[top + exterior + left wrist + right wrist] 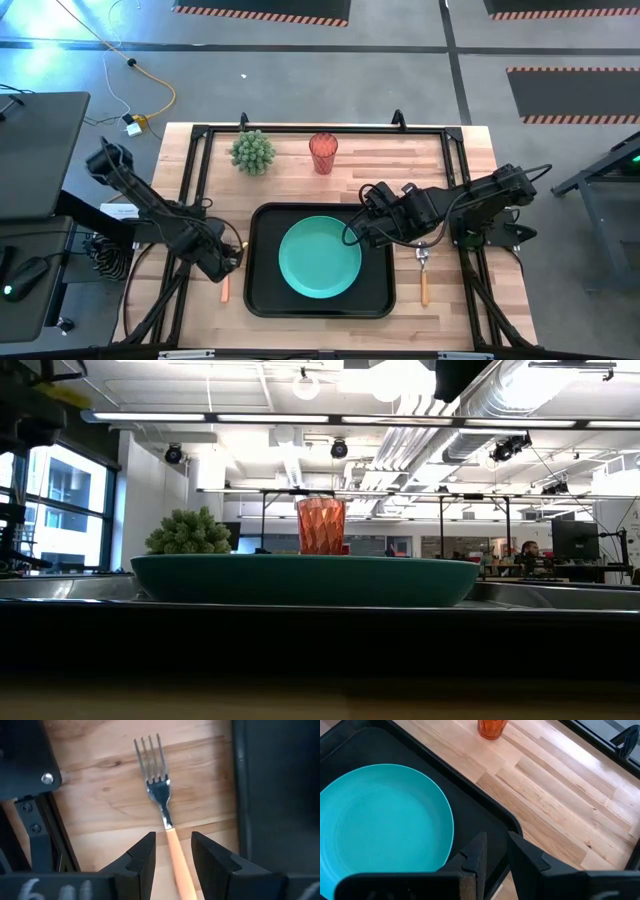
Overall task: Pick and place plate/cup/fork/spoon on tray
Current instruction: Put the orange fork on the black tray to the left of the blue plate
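The teal plate [320,257] lies flat in the black tray [262,300]. The red-orange cup [323,152] stands upright on the wood beyond the tray. The fork [159,790] lies flat on the wood left of the tray, its orange handle [175,855] running between the fingers of my left gripper [172,857]. That gripper points down, open, and touches nothing. My right gripper [496,857] hovers over the tray's right rim beside the plate, open by a narrow gap and empty. The spoon [423,275] lies on the wood right of the tray.
A spiky green potted plant [252,152] stands left of the cup at the table's far side. A black frame [200,150] runs around the tabletop. In the low view the plate [300,580] sits above the tray rim [320,610], with the cup [320,525] behind it.
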{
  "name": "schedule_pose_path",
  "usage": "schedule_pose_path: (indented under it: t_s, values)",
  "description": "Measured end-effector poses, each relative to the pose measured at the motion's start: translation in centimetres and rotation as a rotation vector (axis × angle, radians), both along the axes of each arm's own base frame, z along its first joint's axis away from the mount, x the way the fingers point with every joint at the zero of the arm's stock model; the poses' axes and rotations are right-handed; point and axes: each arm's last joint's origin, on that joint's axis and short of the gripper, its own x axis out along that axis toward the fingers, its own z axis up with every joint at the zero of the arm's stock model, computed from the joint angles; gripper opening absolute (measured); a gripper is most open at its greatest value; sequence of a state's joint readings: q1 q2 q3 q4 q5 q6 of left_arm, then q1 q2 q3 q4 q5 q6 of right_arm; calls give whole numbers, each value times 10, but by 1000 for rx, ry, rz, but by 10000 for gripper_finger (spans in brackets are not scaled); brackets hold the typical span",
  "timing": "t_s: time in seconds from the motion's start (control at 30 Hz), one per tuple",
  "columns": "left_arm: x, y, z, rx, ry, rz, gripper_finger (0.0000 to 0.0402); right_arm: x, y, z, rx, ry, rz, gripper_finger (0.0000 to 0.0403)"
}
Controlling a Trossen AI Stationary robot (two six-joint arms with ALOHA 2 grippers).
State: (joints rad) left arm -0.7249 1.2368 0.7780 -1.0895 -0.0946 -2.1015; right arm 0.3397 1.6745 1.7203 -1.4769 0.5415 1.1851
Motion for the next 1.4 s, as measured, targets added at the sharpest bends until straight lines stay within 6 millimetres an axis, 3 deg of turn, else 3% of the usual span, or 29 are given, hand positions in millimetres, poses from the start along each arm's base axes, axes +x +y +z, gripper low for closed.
schedule_pose_path:
  t_s: [0.67, 1.13, 1.4]
  values:
    - [13, -27, -28, -28, 22, 60, 115, 1, 1, 0, 19, 7, 17, 68]
    - [13, -29, -33, -3, 19, 132, 115, 0, 1, 0, 29, 23, 42, 68]
    - [10, -27, -53, -49, -24, 139, 115, 0, 1, 0, 29, 24, 42, 68]
